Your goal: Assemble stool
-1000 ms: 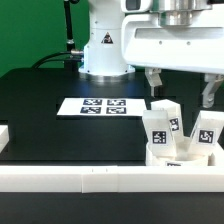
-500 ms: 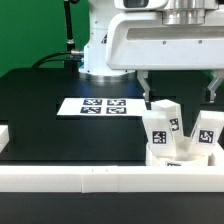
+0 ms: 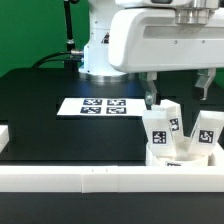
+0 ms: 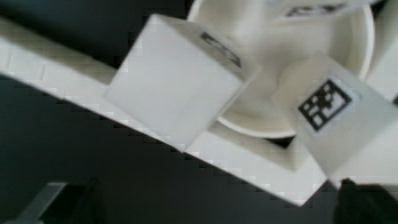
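We judge the stool well under way: 3 legs stand upright on the seat (image 3: 180, 158), which lies on the black desk (image 3: 60, 110) at the exterior view's near right, against the white rail (image 3: 100, 178). Whether they are fully seated in their sockets we cannot tell. We count 1 seat, 3 legs and 1 marker board (image 3: 99, 106) farther left; the 3rd leg is in view, already on the seat. The gripper (image 3: 178, 88) hovers above the legs, its fingers (image 3: 151, 94) spread wide and holding nothing. The wrist view shows legs (image 4: 175, 80) (image 4: 338, 115) over the seat (image 4: 267, 40).
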Tool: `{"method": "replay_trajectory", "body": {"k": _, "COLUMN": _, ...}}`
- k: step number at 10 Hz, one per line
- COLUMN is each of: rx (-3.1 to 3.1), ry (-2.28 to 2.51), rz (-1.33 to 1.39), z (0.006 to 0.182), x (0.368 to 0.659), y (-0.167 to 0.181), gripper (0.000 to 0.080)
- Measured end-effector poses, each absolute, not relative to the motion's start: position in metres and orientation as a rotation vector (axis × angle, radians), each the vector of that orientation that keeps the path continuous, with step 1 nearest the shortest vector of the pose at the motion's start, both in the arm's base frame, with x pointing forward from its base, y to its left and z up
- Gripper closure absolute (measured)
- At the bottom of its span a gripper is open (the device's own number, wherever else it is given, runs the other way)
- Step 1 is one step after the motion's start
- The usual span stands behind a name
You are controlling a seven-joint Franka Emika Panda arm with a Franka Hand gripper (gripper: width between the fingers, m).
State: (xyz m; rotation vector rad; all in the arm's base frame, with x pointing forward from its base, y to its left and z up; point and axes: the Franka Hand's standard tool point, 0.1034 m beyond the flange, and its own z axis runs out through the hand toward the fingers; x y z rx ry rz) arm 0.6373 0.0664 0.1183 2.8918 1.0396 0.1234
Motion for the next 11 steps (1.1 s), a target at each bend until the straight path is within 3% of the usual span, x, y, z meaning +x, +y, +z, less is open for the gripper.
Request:
{"method": "replay_trajectory", "body": {"k": 5, "rx": 2.554, "ry": 1.606, "rz": 0.048, "z": 0.118, "x": 0.639, "y": 0.054, "gripper": 0.0151}}
{"method": "replay_trajectory", "body": {"k": 7, "rx": 2.305, "ry": 1.916, "rz": -0.02, "z": 0.11, "x": 0.638, "y": 0.048, "gripper": 0.0151}}
{"method": "replay_trajectory", "body": {"k": 11, "rx": 2.246, "ry": 1.975, "rz": -0.059, "z": 0.099, "x": 0.645, "y": 0.047, "gripper": 0.0151}}
